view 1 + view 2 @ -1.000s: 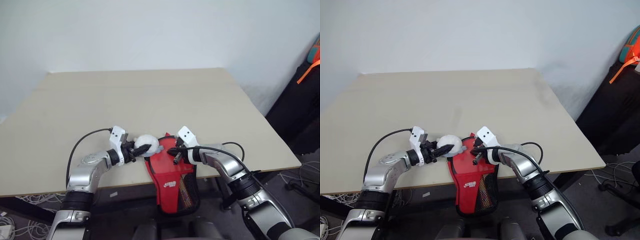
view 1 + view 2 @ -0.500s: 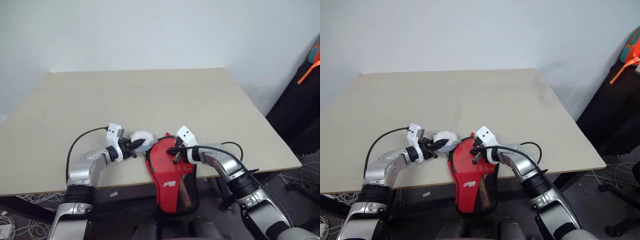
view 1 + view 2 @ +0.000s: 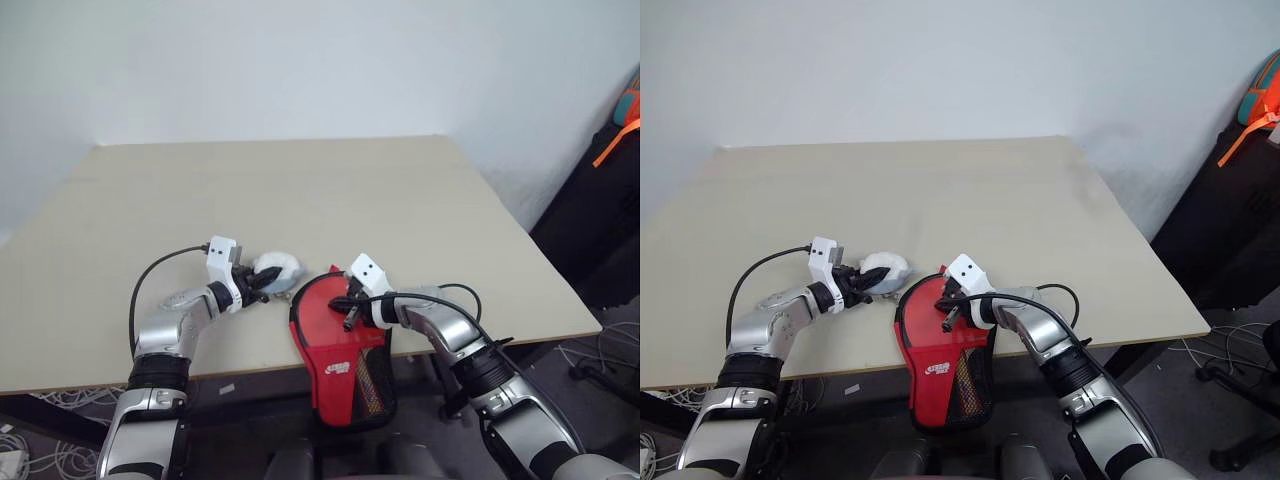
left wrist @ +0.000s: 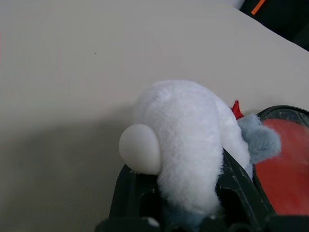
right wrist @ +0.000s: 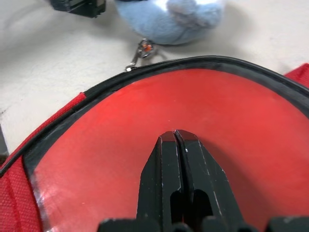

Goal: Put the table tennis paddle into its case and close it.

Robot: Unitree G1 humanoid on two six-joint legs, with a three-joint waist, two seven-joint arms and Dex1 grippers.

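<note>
Currently the case [image 3: 340,345] lies at the table's near edge, long axis running toward the robot, overhanging. Right gripper [image 5: 176,140], fingers pressed together, empty, rests on its red top. Left gripper [image 3: 258,285] clamps a white plush toy [image 4: 190,140] just left; the right arm is nearer.

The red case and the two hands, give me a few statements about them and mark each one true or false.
1. The left hand grips a fluffy white plush charm. True.
2. The right hand has its fingers spread wide. False: they are pressed together, over the clear-plastic red face of the case.
3. The case lies flat in the middle of the table. False: it sits at the near edge, its mesh-pocket end hanging off.
4. A small metal zip pull lies between the plush charm and the case's black trim. True.
5. The right hand holds the plush charm. False: the left hand does.
</note>
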